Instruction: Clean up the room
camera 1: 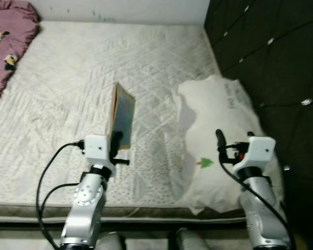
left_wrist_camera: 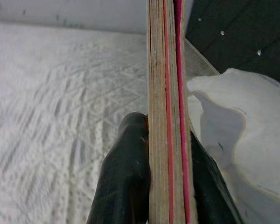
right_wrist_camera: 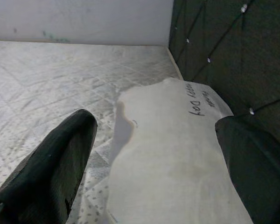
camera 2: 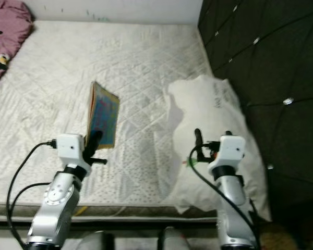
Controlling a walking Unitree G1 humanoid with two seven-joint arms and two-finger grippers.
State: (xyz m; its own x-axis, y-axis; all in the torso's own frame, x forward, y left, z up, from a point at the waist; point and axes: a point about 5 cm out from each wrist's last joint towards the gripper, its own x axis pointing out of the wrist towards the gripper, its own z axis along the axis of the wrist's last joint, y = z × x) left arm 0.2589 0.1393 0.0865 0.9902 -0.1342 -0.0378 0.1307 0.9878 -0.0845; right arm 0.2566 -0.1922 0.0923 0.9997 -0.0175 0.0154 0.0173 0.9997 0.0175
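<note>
My left gripper (camera 1: 120,139) is shut on a thin picture book (camera 1: 122,115), which stands upright on edge above the white quilted mattress (camera 1: 88,67). The left wrist view looks along the book's tan and red page edges, clamped between both black fingers (left_wrist_camera: 123,182). My right gripper (camera 1: 233,136) hovers open over a white pillow (camera 1: 224,112) lying by the dark tufted headboard (camera 1: 281,57). In the right wrist view the pillow (right_wrist_camera: 172,158) lies between the spread fingers (right_wrist_camera: 56,163), and handwriting shows on its far end.
A maroon blanket with small printed figures (camera 1: 8,41) is bunched at the mattress's far left corner. A white wall (camera 1: 120,9) bounds the far side. The mattress's near edge (camera 1: 120,211) runs just in front of my arms.
</note>
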